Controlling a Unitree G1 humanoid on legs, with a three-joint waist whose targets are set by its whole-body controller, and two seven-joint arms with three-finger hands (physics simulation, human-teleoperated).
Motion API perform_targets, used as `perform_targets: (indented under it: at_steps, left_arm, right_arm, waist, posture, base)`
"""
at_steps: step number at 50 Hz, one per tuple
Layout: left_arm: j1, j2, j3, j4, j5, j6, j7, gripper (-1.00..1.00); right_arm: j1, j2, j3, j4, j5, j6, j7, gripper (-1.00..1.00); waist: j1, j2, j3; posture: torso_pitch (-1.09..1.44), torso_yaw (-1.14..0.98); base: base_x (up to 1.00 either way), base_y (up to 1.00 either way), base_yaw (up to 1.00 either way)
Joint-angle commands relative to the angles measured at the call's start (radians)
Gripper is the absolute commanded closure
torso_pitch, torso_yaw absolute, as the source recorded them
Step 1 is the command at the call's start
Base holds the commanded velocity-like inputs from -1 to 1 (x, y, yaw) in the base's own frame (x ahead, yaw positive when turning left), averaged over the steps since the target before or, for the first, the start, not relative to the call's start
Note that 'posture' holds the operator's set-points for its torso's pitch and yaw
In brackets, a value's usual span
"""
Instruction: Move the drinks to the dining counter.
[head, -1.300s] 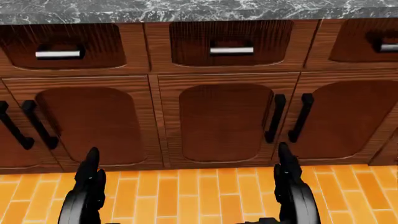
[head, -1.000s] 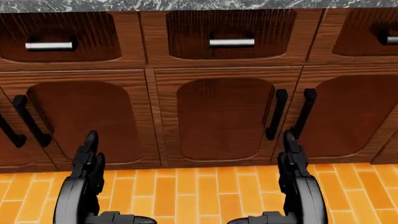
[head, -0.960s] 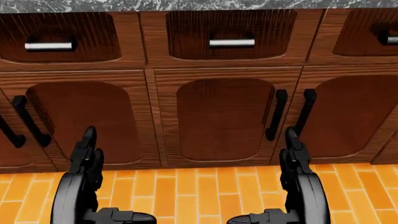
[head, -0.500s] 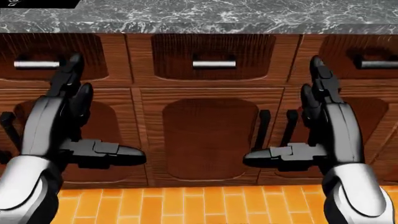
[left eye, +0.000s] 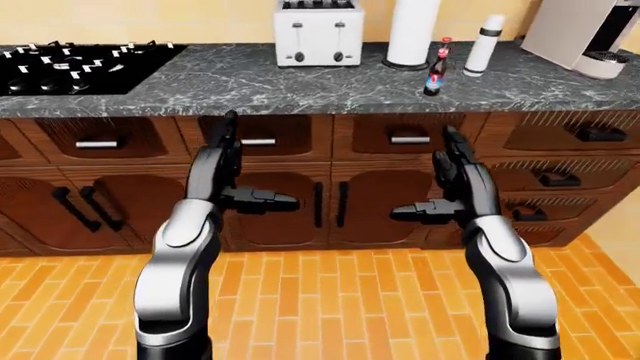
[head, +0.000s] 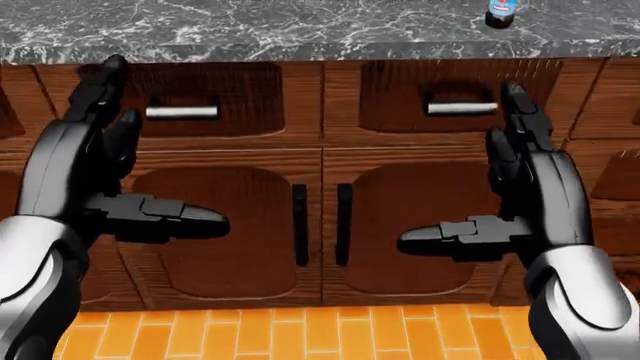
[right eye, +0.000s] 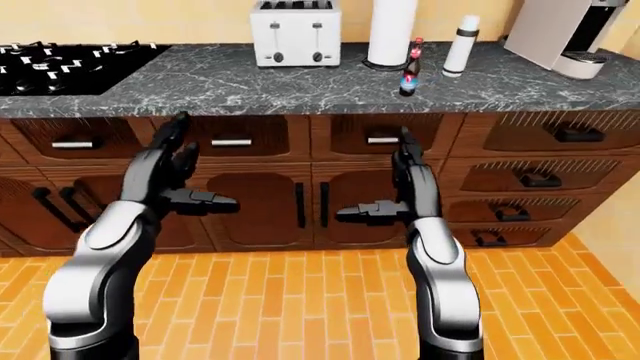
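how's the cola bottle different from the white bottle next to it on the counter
The cola bottle is dark with a red cap and a label; the white bottle is plain white all over. The cola bottle looks shorter and slimmer, and stands nearer the counter's edge and further left. Both stand upright, untouched by either hand.

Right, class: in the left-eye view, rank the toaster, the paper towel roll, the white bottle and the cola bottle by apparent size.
1. toaster
2. paper towel roll, top cropped
3. white bottle
4. cola bottle, close to the white bottle
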Motion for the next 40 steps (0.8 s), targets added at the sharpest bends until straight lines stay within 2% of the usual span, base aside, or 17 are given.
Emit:
perform_targets:
  at_steps: [1, 3, 5, 6, 8, 14, 16, 17, 18, 21, 24, 25, 26, 27, 28, 32, 40]
  left_arm:
    - [-0.030, 0.000, -0.007, -0.049, -0.008, -0.025, -0.005, -1.00]
    - [-0.034, 0.003, -0.004, -0.054, -0.009, -0.016, -0.006, -1.00]
    - [-0.039, 0.004, -0.002, -0.056, -0.010, -0.010, -0.005, -1.00]
    - [-0.044, 0.009, 0.001, -0.053, -0.010, -0.009, -0.006, -1.00]
    - [-0.051, 0.016, 0.014, -0.031, -0.015, -0.021, -0.005, -1.00]
    - [-0.051, 0.022, 0.013, -0.051, -0.020, -0.003, -0.003, -1.00]
    - [-0.050, 0.026, 0.014, -0.048, -0.019, -0.007, -0.006, -1.00]
    - [-0.050, 0.028, 0.016, -0.042, -0.019, -0.012, -0.008, -1.00]
    - [-0.049, 0.029, 0.017, -0.037, -0.019, -0.018, -0.009, -1.00]
    - [-0.048, 0.028, 0.017, -0.038, -0.019, -0.018, -0.010, -1.00]
    - [-0.047, 0.028, 0.017, -0.042, -0.021, -0.015, -0.011, -1.00]
    - [-0.045, 0.028, 0.017, -0.044, -0.021, -0.015, -0.011, -1.00]
    - [-0.043, 0.028, 0.017, -0.044, -0.021, -0.016, -0.011, -1.00]
    - [-0.042, 0.028, 0.018, -0.043, -0.021, -0.018, -0.012, -1.00]
    - [-0.040, 0.028, 0.019, -0.045, -0.021, -0.018, -0.012, -1.00]
    - [-0.040, 0.035, 0.028, -0.037, -0.026, -0.026, -0.017, -1.00]
    - [-0.057, 0.054, 0.038, -0.006, -0.033, -0.039, -0.027, -1.00]
  right_arm:
    - [-0.026, -0.013, -0.019, -0.052, -0.002, -0.037, -0.009, -1.00]
    - [-0.026, -0.013, -0.017, -0.058, -0.002, -0.033, -0.010, -1.00]
    - [-0.028, -0.013, -0.015, -0.059, -0.003, -0.031, -0.009, -1.00]
    - [-0.031, -0.014, -0.015, -0.062, -0.003, -0.028, -0.009, -1.00]
    - [-0.034, -0.016, -0.017, -0.071, -0.002, -0.018, -0.009, -1.00]
    - [-0.036, -0.018, -0.020, -0.074, -0.001, -0.016, -0.008, -1.00]
    - [-0.034, -0.017, -0.019, -0.070, -0.002, -0.023, -0.008, -1.00]
    - [-0.035, -0.016, -0.018, -0.069, -0.002, -0.023, -0.008, -1.00]
    - [-0.036, -0.016, -0.018, -0.070, -0.001, -0.021, -0.008, -1.00]
    - [-0.037, -0.016, -0.015, -0.063, -0.003, -0.027, -0.007, -1.00]
    - [-0.036, -0.014, -0.013, -0.064, -0.004, -0.027, -0.008, -1.00]
    - [-0.035, -0.013, -0.011, -0.070, -0.004, -0.023, -0.009, -1.00]
    - [-0.034, -0.013, -0.011, -0.073, -0.005, -0.021, -0.008, -1.00]
    - [-0.035, -0.013, -0.010, -0.072, -0.006, -0.022, -0.008, -1.00]
    - [-0.037, -0.013, -0.012, -0.076, -0.004, -0.018, -0.008, -1.00]
    - [-0.031, -0.008, -0.008, -0.122, 0.026, 0.011, 0.008, -1.00]
    - [-0.074, -0.022, -0.011, -0.136, 0.028, 0.062, 0.005, -1.00]
  waist:
    - [-0.001, 0.001, -0.008]
    - [-0.001, -0.044, 0.004]
    - [-0.016, -0.174, -0.034]
    - [-0.015, -0.088, 0.006]
    - [-0.025, -0.094, -0.006]
    - [-0.022, -0.035, 0.018]
    - [-0.016, -0.008, 0.006]
    - [-0.001, 0.034, -0.011]
    - [0.002, -0.007, 0.011]
    - [-0.005, 0.020, -0.027]
    - [0.001, -0.016, -0.009]
    - [-0.001, -0.038, -0.001]
    - [-0.004, -0.087, -0.013]
    - [-0.018, -0.162, -0.035]
    - [-0.015, -0.089, -0.002]
    - [-0.002, -0.131, -0.011]
    - [-0.001, -0.098, 0.001]
  posture:
    - [0.00, 0.00]
    - [0.00, 0.00]
    - [0.00, 0.00]
    - [0.00, 0.00]
    - [0.00, 0.00]
    - [0.00, 0.00]
    - [0.00, 0.00]
    - [0.00, 0.00]
    - [0.00, 0.00]
    - [0.00, 0.00]
    - [0.00, 0.00]
    - [0.00, 0.00]
    - [0.00, 0.00]
    - [0.00, 0.00]
    - [0.00, 0.00]
    - [0.00, 0.00]
    - [0.00, 0.00]
  base:
    - [0.00, -0.96, 0.00]
    - [0.00, -0.96, 0.00]
    - [0.00, -0.96, 0.00]
    - [0.00, -0.96, 0.00]
    - [0.00, -0.96, 0.00]
    - [0.00, -0.96, 0.00]
    - [0.00, -0.84, 0.00]
    - [0.00, -0.84, 0.00]
    - [0.00, -0.84, 0.00]
    - [0.00, -0.84, 0.00]
    - [0.00, -0.84, 0.00]
    - [0.00, -0.84, 0.00]
    - [0.00, -0.84, 0.00]
    - [0.00, -0.84, 0.00]
    - [0.00, -0.84, 0.00]
    - [0.00, -0.11, 0.38]
    - [0.00, 0.00, 1.00]
